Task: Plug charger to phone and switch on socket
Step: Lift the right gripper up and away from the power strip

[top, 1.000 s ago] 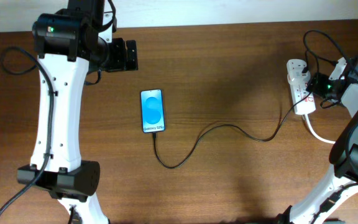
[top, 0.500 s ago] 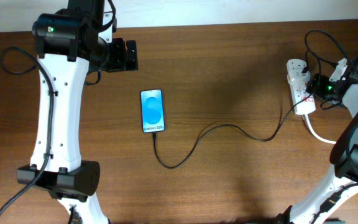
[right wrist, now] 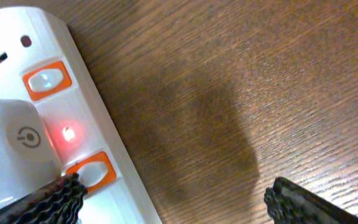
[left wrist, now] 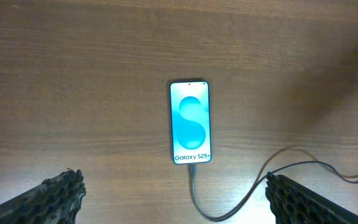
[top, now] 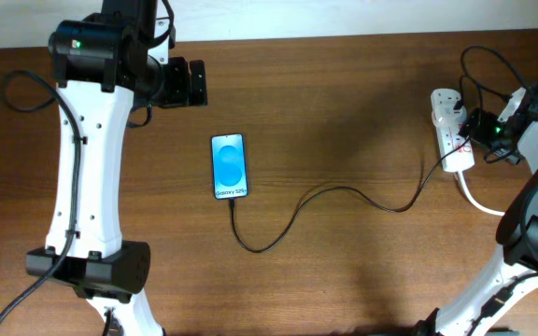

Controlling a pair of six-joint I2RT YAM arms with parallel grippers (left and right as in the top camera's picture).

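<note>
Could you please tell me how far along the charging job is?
Done, it seems: the charger runs into the bottom edge of the phone, and a red light glows on the socket, so it looks switched on. In hand: nothing; the right gripper is open by the socket, the left gripper open above the phone. Left: probably only pulling the arms back.

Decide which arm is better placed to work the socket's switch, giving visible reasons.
Right. The right fingers are beside the socket, its switches at the left of that wrist view; the left fingers are near the phone, across the table.
</note>
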